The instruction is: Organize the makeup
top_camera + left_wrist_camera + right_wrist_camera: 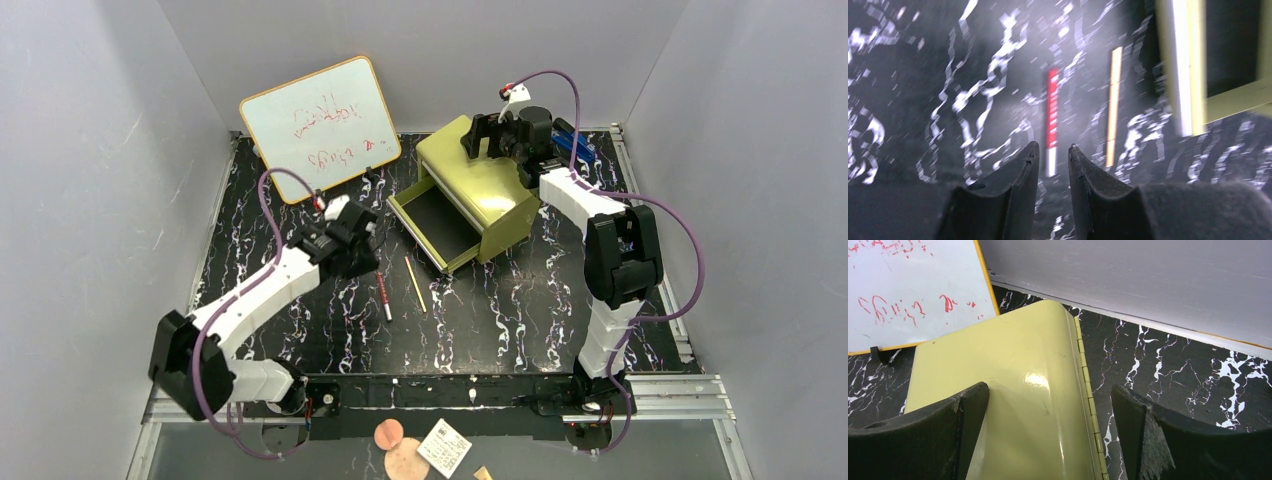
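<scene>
Two makeup pencils lie on the black marbled mat in front of the chest: a dark-red one (385, 297) (1052, 115) with a white end, and a slim tan one (415, 285) (1113, 105) to its right. My left gripper (366, 258) (1054, 146) hovers just left of and above the red pencil. Its jaws are a narrow gap apart with nothing between them. My right gripper (490, 135) (1049, 387) stands wide open over the top of the olive-yellow chest (480, 185) (1013, 365), holding nothing. No other makeup shows on the mat.
The chest's lower drawer (435, 225) (1193, 65) is pulled out toward the pencils and looks dark inside. A whiteboard (320, 125) (908, 290) with red writing leans at the back left. Grey walls close in three sides. Round tan discs (398, 448) and a white card (445, 447) lie below the near rail.
</scene>
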